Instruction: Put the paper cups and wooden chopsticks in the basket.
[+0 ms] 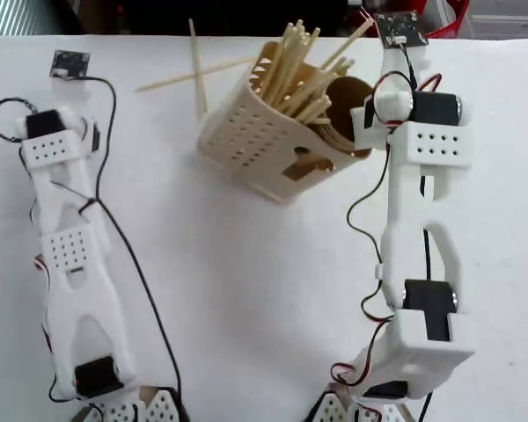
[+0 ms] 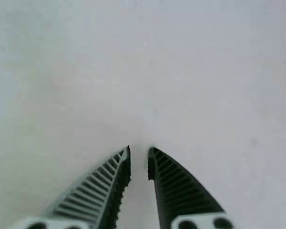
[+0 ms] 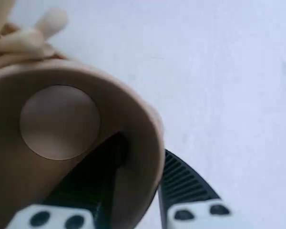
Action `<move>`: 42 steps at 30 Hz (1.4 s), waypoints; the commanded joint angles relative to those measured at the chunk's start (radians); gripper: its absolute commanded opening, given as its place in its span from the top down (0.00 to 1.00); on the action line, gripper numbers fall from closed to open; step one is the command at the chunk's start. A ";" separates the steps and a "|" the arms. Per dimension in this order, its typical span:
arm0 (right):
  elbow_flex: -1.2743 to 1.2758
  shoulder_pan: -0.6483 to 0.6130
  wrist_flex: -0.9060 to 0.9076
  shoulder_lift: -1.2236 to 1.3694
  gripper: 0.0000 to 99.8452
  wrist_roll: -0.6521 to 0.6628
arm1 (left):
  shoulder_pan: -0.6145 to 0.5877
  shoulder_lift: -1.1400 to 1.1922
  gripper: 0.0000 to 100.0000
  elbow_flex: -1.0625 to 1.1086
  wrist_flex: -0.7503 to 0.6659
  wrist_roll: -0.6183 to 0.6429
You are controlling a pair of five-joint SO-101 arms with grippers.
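Note:
The white perforated basket stands tilted at the back middle, stuffed with several wooden chopsticks. Brown cups show inside it. My right gripper is shut on the rim of a brown paper cup, with one finger inside and one outside. In the high view that paper cup sits at the basket's right rim, and chopstick ends lie just past it. Two loose chopsticks lie crossed on the table left of the basket. My left gripper hangs over bare table, its fingers nearly together around nothing.
The left arm stretches along the table's left side, well away from the basket. The right arm runs up the right side. Black cables trail across the white table between the arms.

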 commanded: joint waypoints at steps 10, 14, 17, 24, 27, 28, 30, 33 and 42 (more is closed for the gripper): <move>0.037 -0.079 -0.015 0.021 0.98 -0.018 | 0.269 -0.077 0.91 -0.048 -0.450 0.144; 0.095 -0.068 -0.097 0.038 0.98 -0.005 | 0.332 -0.081 0.88 0.020 -0.546 0.144; 0.126 -0.071 -0.113 0.050 0.98 0.032 | 0.349 -0.079 0.79 0.124 -0.623 0.146; 0.138 -0.068 -0.119 0.059 0.98 0.063 | 0.361 -0.076 0.83 0.232 -0.724 0.207; 0.138 -0.070 -0.119 0.061 0.98 0.064 | 0.394 -0.077 0.83 0.313 -0.772 0.207; 0.138 -0.071 -0.119 0.061 0.98 0.064 | 0.395 -0.077 0.83 0.333 -0.783 0.206; 0.138 -0.071 -0.119 0.061 0.98 0.064 | 0.392 -0.079 0.83 0.344 -0.784 0.181; 0.138 -0.071 -0.119 0.061 0.98 0.066 | 0.387 -0.077 0.87 0.350 -0.760 0.166; 0.133 -0.076 -0.119 0.058 0.98 0.068 | 0.348 -0.087 0.98 0.308 -0.551 0.173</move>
